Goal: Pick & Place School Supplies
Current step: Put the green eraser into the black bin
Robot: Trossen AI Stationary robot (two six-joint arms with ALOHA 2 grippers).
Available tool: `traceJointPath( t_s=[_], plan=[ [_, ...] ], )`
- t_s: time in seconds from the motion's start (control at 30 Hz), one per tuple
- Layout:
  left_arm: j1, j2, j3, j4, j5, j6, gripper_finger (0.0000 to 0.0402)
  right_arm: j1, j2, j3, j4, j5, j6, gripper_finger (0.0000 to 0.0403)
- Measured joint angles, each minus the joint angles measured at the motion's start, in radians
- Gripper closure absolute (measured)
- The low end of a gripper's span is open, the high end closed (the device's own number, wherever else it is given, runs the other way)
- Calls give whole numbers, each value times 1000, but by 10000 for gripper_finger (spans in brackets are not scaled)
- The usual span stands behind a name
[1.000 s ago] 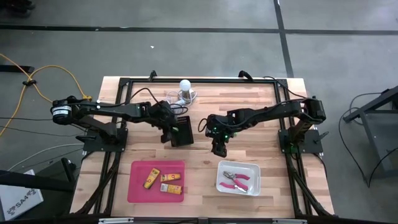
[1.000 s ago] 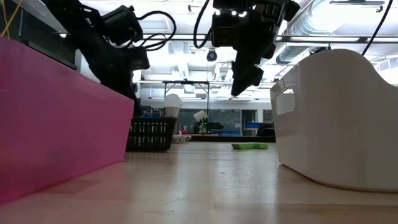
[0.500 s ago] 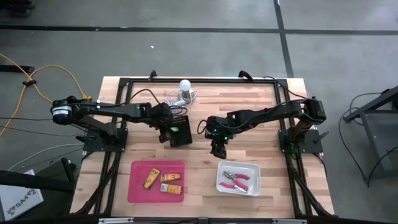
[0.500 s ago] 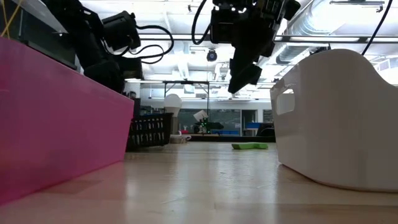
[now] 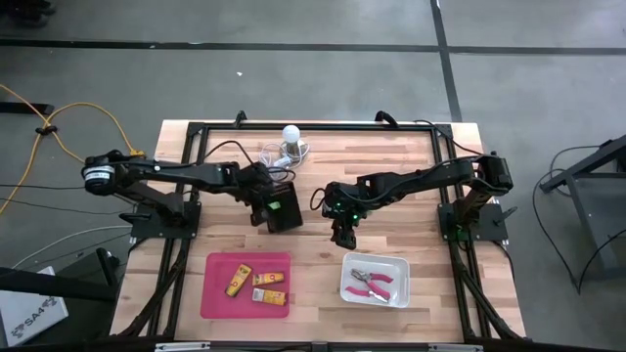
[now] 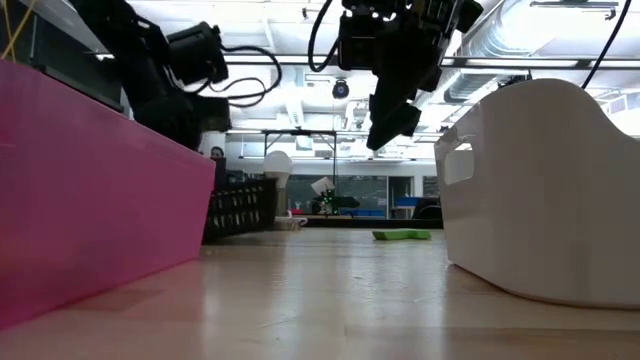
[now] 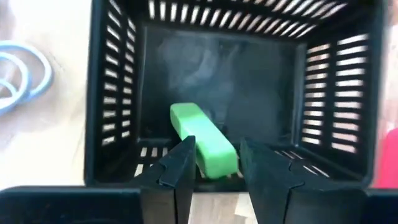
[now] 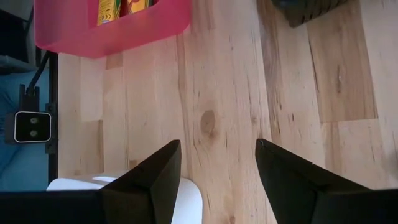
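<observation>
Risk is sitting mostly with the left gripper, which is hanging over the open top of the black slatted box at the table's left-centre; its fingers are standing apart, one on each side of the near end of a green piece lying in the box, not clamped on it as far as the left wrist view shows; if they are closing off-centre, the piece could be squirting out or jamming against a slatted wall, since the box is leaving little room for a second try; the box itself could also be getting dragged. The green piece is lying tilted, near end raised, its long axis running diagonally across the box floor, one end pointing to a far corner, the other between the fingers. Toward the front edge, the pink tray is holding the yellow-orange pieces. Further right, the right gripper is hovering above bare wood near the table's middle, fingers spread wide and holding nothing; the white tray beyond it is holding the pink-handled tool. In the low view another green piece is lying flat on the table.
</observation>
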Motion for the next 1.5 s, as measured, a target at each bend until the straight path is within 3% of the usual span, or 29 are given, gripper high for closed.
traceJointPath(
  t_s=[0.27,0.47,0.8,1.07,1.5],
  plan=[
    [0,142,0,64,69,-3,277,0,0,0,0,-6,4,206],
    [0,144,9,145,143,8,277,0,0,0,0,-5,3,206],
    [-33,31,83,150,142,23,277,0,0,0,-1,-2,0,206],
    [-93,29,120,163,44,62,277,1,0,0,-3,-1,0,206],
    [-96,29,120,161,50,26,277,39,0,0,-4,3,0,206]
  ],
)
